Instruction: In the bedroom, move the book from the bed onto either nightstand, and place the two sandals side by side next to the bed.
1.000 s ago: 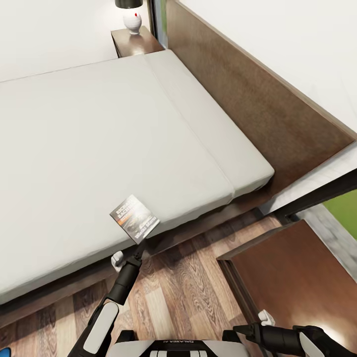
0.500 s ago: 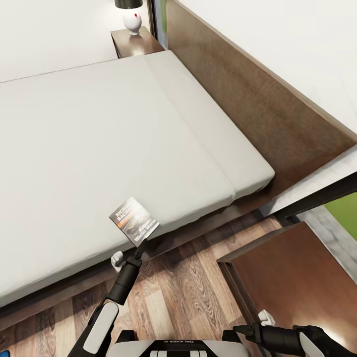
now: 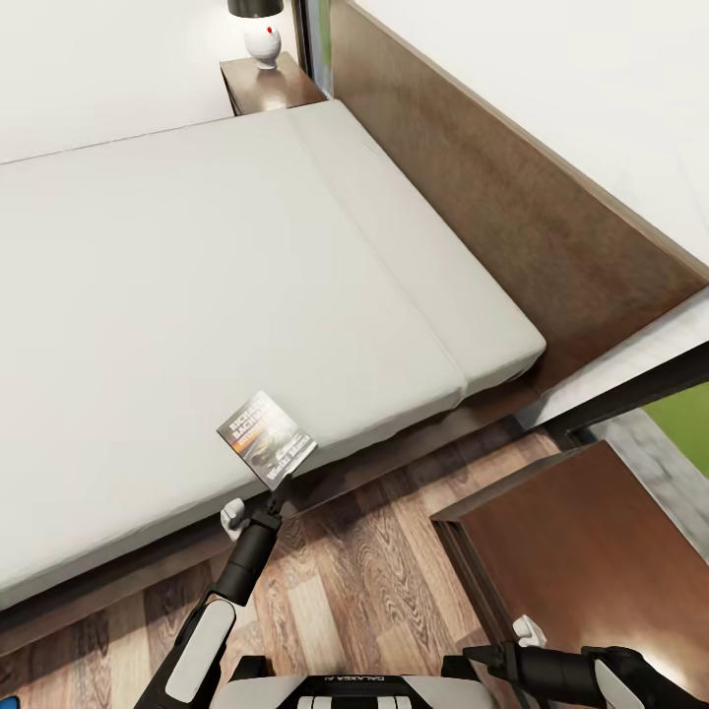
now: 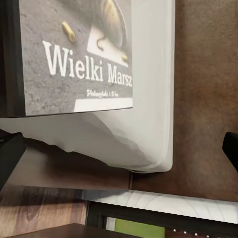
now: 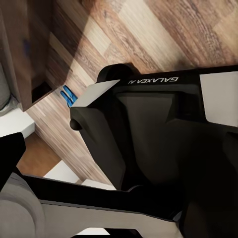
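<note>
Head view: left tool (image 3: 279,489) is open at the book (image 3: 266,438).

White walls (image 3: 591,108) rose above a dark wood headboard (image 3: 512,217); wood-plank floor (image 3: 364,581) ran below, and a white lamp (image 3: 262,39) stood in the far corner.

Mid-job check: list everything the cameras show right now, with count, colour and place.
book: one, dark cover with white lettering, lying on the bed's near edge
bed: one, light-grey mattress, dark brown frame and headboard
nightstand: one, dark brown, near right
second nightstand: one, dark brown, beyond the bed
lamp: one, white base, on it
sandals: blue, on the floor, count unclear
floor: wood plank
left hand: open, close to book
right hand: black, low right, state unclear
</note>
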Controlling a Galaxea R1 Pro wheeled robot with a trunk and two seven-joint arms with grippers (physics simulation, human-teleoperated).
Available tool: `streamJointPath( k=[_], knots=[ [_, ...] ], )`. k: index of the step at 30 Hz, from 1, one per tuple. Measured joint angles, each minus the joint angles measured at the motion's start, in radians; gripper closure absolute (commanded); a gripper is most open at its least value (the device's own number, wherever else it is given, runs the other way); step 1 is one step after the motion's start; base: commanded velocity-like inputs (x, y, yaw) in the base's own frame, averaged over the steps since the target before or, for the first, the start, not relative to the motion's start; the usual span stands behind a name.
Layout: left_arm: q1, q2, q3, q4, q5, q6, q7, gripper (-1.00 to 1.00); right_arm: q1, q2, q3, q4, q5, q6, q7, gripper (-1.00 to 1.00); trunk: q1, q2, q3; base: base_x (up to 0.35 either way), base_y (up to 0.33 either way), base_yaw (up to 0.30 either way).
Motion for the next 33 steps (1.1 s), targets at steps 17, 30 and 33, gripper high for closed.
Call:
streamJointPath(
  k=[17, 30, 33],
  knots=[
    [0.0, 0.0, 0.001, 0.001, 0.001, 0.001, 0.0, -1.0, 0.0, 0.0, 0.0, 0.0, 0.0, 0.0, 0.0, -1.0, 0.008, -0.014, -0.006, 0.0, 0.0, 0.0],
    [0.0, 0.0, 0.002, 0.002, 0.021, 0.001, 0.001, -1.0, 0.0, 0.0, 0.0, 0.0, 0.0, 0.0, 0.0, -1.0, 0.031, -0.056, -0.025, 0.0, 0.0, 0.0],
    [0.0, 0.001, 0.002, 0.002, 0.035, 0.001, 0.001, -1.0, 0.0, 0.0, 0.0, 0.0, 0.0, 0.0, 0.0, -1.0, 0.042, -0.077, -0.034, 0.0, 0.0, 0.0]
  ],
)
